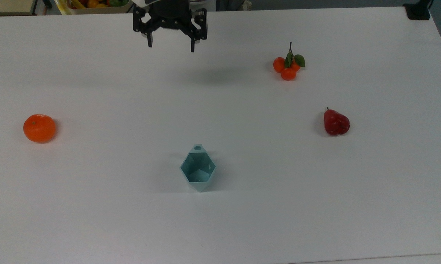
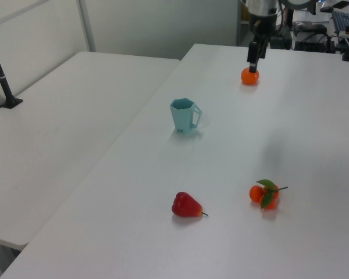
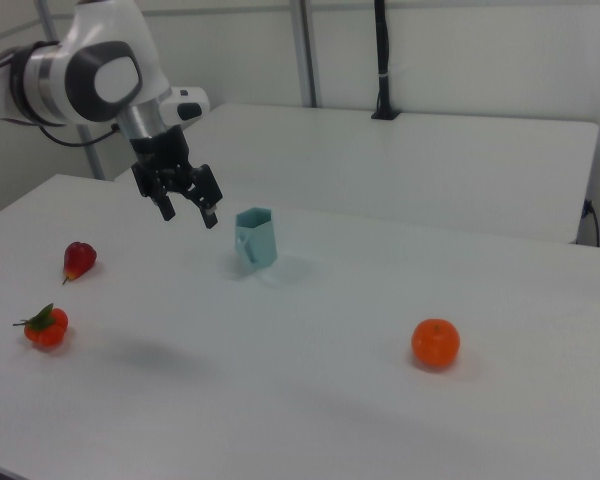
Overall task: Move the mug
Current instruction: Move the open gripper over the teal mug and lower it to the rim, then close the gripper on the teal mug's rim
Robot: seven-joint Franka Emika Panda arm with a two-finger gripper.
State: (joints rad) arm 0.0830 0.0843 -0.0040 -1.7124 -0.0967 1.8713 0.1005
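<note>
Gripper (image 1: pixel 170 44): fingers spread wide, nothing between them; hangs above the table (image 1: pixel 95 205), well apart from the mug.
Mug (image 1: pixel 198 168): upright on the table, near the middle of the top view, between the orange (image 1: pixel 39 128) and the red fruit (image 1: pixel 336 123), well apart from both. Mouth up, empty.
Mug axis: long axis vertical, body tapering down to a narrow base.
Handle: tab with round hole points toward the gripper's side of the table in the top view; to the left view's right.
Risk 1: narrow base, probably light plastic; an off-centre descent or a finger clipping the rim would likely tip or skid it.
Risk 2: angled facets; pads closing across corners, not flats, could let it twist or slip out.
Risk 3: closing over the handle tab could give an uneven grip.
Other: tangerine cluster (image 1: pixel 288 66) sits off the direct path, so collision looks unlikely.
</note>
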